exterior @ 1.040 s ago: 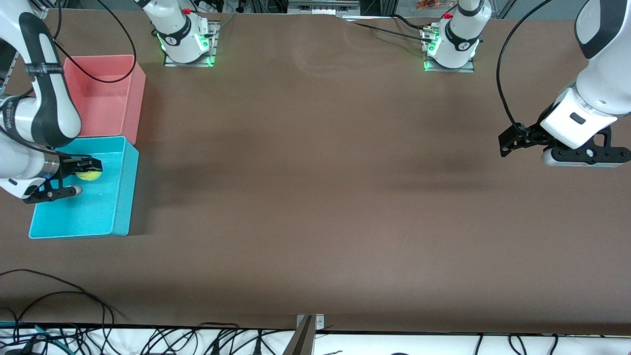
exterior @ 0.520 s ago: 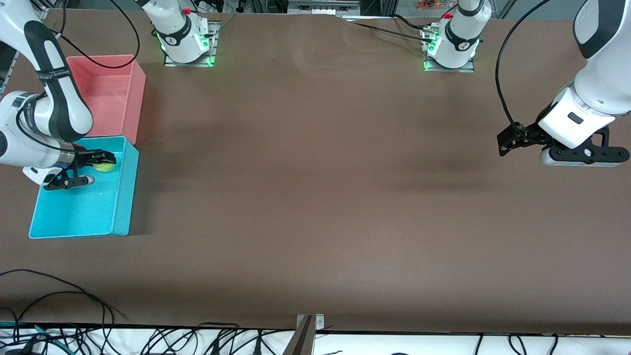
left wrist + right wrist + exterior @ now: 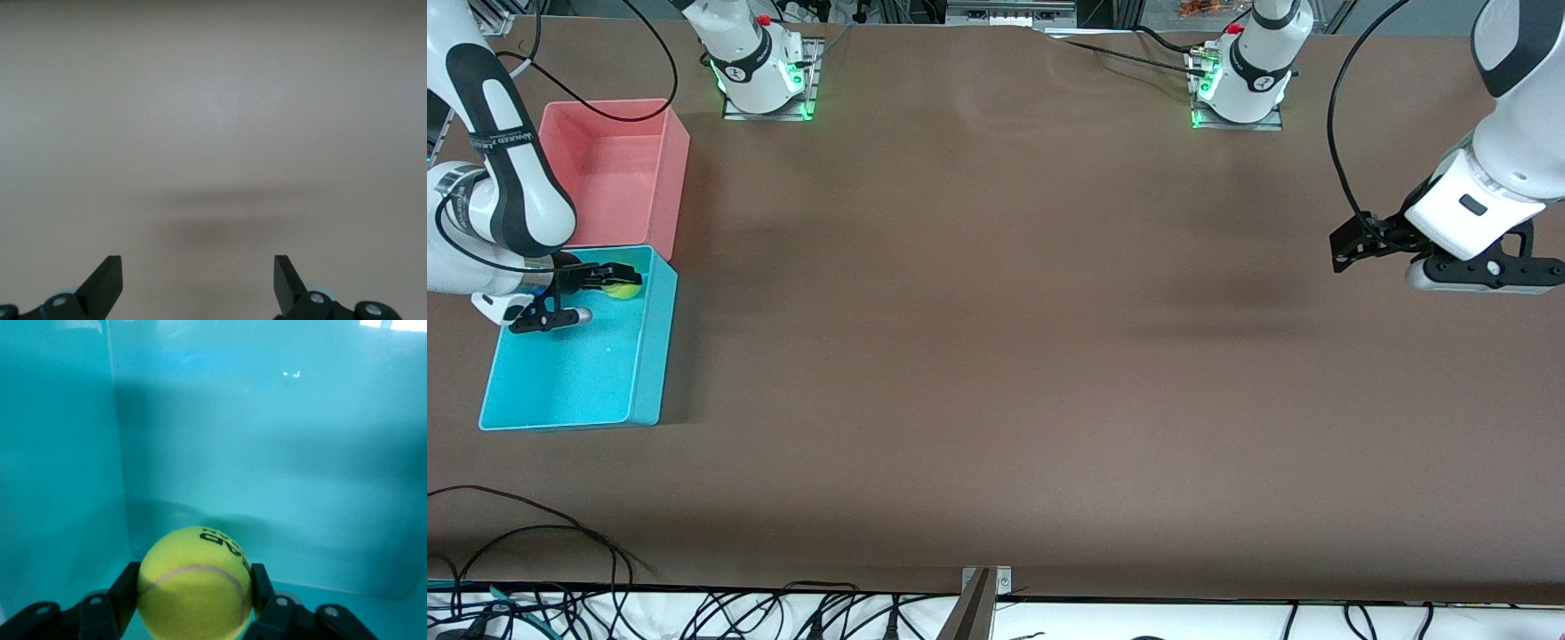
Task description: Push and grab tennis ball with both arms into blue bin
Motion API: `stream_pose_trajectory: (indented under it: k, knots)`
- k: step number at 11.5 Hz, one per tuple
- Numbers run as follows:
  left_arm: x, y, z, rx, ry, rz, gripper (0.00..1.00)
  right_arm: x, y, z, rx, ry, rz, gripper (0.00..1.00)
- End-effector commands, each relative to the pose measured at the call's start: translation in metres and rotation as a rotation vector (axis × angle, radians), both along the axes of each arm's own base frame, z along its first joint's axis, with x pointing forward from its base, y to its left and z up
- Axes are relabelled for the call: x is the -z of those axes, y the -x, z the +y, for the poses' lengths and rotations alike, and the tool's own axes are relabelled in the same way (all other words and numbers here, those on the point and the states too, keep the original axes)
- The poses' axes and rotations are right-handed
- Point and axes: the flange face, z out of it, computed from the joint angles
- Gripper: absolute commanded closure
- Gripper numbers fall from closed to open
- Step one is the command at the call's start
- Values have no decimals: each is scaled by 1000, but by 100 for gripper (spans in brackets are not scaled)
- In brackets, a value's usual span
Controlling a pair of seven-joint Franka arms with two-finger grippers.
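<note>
The yellow-green tennis ball [image 3: 622, 286] sits between the fingers of my right gripper [image 3: 617, 278], which is opening around it inside the blue bin [image 3: 569, 382], close to the bin's wall nearest the pink bin. In the right wrist view the ball [image 3: 195, 587] fills the space between both black fingers, with the bin's cyan walls [image 3: 267, 440] ahead of it. My left gripper [image 3: 1347, 249] is open and empty, up over bare table at the left arm's end; the left wrist view shows its fingertips [image 3: 107, 280] wide apart over brown tabletop.
An empty pink bin [image 3: 671, 169] stands beside the blue bin, farther from the front camera. Both sit at the right arm's end of the brown table [image 3: 996, 338]. Loose black cables [image 3: 534, 524] lie at the table's front edge.
My right gripper has carried the ball across the blue bin toward the pink bin's side. The left arm has drifted slightly upward in the front view, still open.
</note>
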Motion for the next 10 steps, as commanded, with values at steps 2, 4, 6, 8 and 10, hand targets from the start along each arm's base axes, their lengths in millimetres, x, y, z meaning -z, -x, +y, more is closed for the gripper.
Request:
stream_pose_trajectory:
  k: [2, 4, 6, 8, 10]
  knots:
    - [-27, 10, 24, 37, 111, -11, 0, -9, -1, -1, -2, -23, -18, 0]
    - [-50, 10, 10, 55, 126, -55, 0, -28, -7, -2, -6, -10, -42, 0]
    - [-66, 9, 9, 72, 121, -74, 0, -68, -25, -6, -2, 7, -63, 0]
    - [-72, 9, -5, 100, 122, -62, 0, -105, -42, -8, -5, 3, -52, 0]
    - [-75, 7, -3, 100, 120, -63, 0, -155, -57, -17, 5, 8, -55, 0]
